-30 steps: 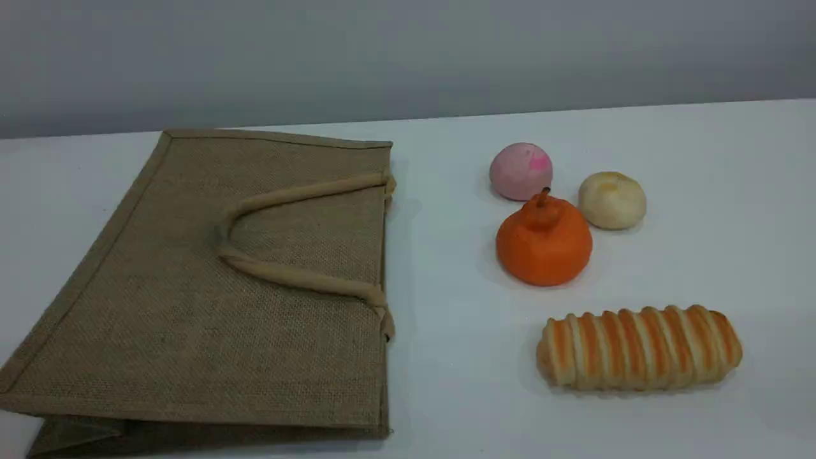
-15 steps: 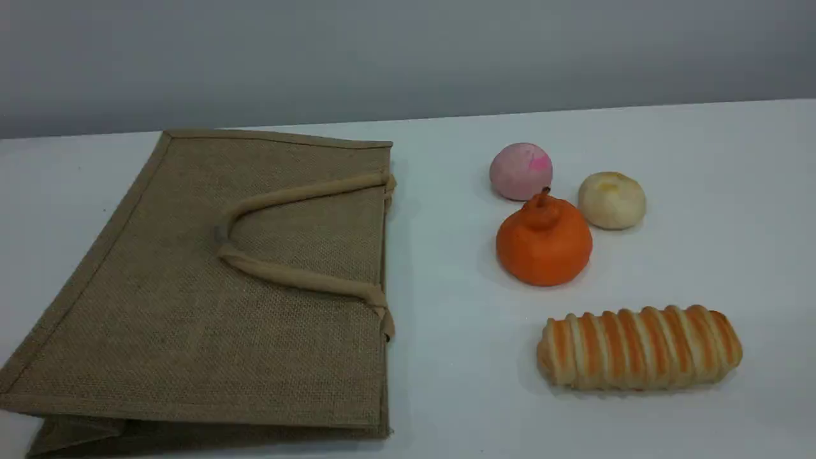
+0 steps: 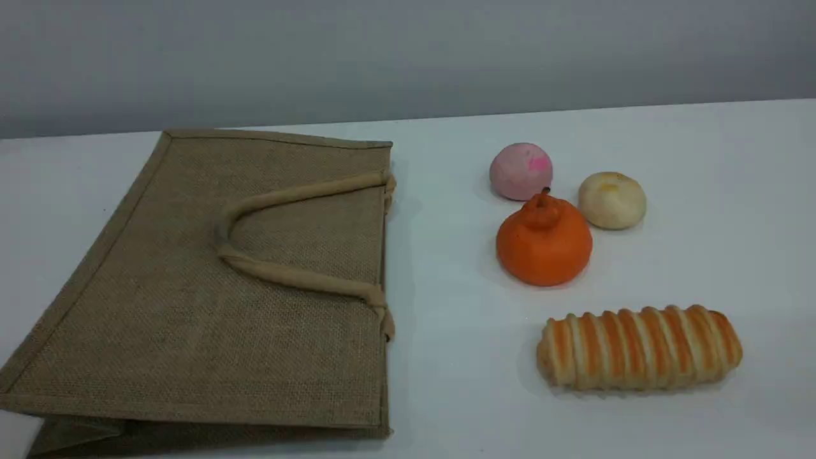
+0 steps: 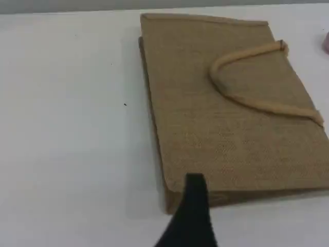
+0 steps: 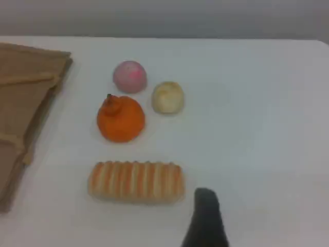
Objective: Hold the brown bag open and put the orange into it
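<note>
The brown bag (image 3: 191, 331) lies flat on the left of the white table, its mouth edge toward the right and pressed flat. A beige loop handle (image 3: 299, 278) rests on top of it. The orange (image 3: 544, 245) stands to the right of the bag, apart from it, with its stem up. No arm shows in the scene view. In the left wrist view one dark fingertip (image 4: 195, 188) hangs above the bag (image 4: 205, 118) near its corner. The right wrist view has a dark fingertip (image 5: 205, 206) well above the table, nearer than the orange (image 5: 121, 119). Nothing is held by either gripper.
A pink ball (image 3: 521, 171) sits just behind the orange and a pale yellow bun (image 3: 612, 200) to its right, both close to it. A striped bread loaf (image 3: 639, 347) lies in front of the orange. The white table (image 3: 446, 357) ends at a grey wall.
</note>
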`<state>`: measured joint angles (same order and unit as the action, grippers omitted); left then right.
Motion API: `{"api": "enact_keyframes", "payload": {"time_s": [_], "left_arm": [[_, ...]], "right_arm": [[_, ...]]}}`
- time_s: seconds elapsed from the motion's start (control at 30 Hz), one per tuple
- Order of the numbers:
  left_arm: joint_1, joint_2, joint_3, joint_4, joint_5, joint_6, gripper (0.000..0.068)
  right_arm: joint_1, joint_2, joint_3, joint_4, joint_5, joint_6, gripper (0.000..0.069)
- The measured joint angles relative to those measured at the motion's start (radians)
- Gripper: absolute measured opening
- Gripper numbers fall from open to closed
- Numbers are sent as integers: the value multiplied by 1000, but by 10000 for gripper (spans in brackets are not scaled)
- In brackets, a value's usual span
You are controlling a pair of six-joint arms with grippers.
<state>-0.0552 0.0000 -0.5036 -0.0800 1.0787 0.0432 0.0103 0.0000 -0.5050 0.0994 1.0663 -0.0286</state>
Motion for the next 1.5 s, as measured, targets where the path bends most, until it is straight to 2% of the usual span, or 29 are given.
{"api": "enact_keyframes", "payload": {"time_s": [0.37, 0.6, 0.77, 0.97, 1.23, 1.5], "left_arm": [[0, 8, -21, 4, -9, 3, 588], [0, 181, -109, 4, -57, 4, 588], [0, 383, -180, 3, -124, -2, 588], [0, 622, -192, -7, -260, -43, 588], [0, 945, -198, -6, -460, -135, 588], [0, 1245, -198, -68, -650, -136, 588]], "right_arm": [[0, 0, -7, 35, -12, 1, 471], [0, 39, -73, 105, -98, 5, 471], [0, 193, -132, 106, -183, -17, 471], [0, 439, -134, 179, -333, -72, 471], [0, 778, -134, 361, -537, -146, 471], [0, 1083, -134, 563, -694, -294, 471]]}}
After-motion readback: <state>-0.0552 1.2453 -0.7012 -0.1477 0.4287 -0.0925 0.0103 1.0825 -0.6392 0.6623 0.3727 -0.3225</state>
